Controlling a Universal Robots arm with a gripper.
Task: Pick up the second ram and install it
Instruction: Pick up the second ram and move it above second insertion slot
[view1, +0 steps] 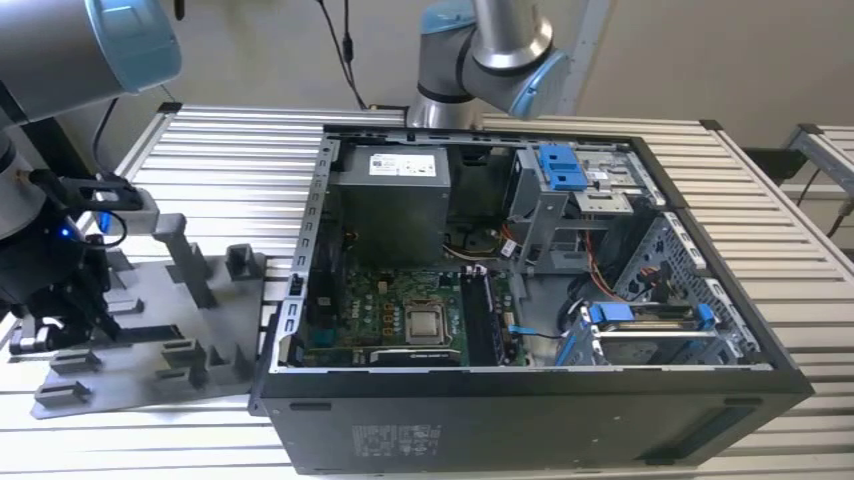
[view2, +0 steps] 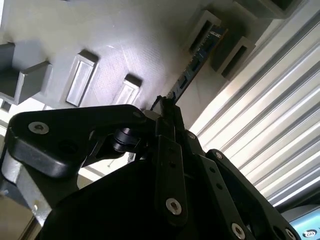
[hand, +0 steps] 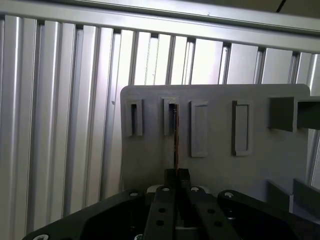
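The second ram (view2: 192, 62) is a thin dark green stick standing on edge in the grey holder tray (view2: 125, 35), its far end lodged between two raised slot blocks. In the first wrist view the ram (hand: 175, 135) appears edge-on as a thin line running from a slot to my fingers. My gripper (hand: 177, 176) is shut on the ram's near end, one finger on each face; in the second wrist view the gripper (view2: 165, 104) pinches the same end. In the exterior view the gripper (view1: 60, 335) hangs low over the tray (view1: 200, 335) at the exterior view's left.
An open computer case (view1: 534, 410) lies to the exterior view's right of the tray, with the motherboard (view1: 400, 310) exposed inside. A grey T-shaped post (view1: 180, 250) stands on the tray. A second arm (view1: 481, 50) rises behind the case. The table (view1: 227, 150) is ribbed aluminium.
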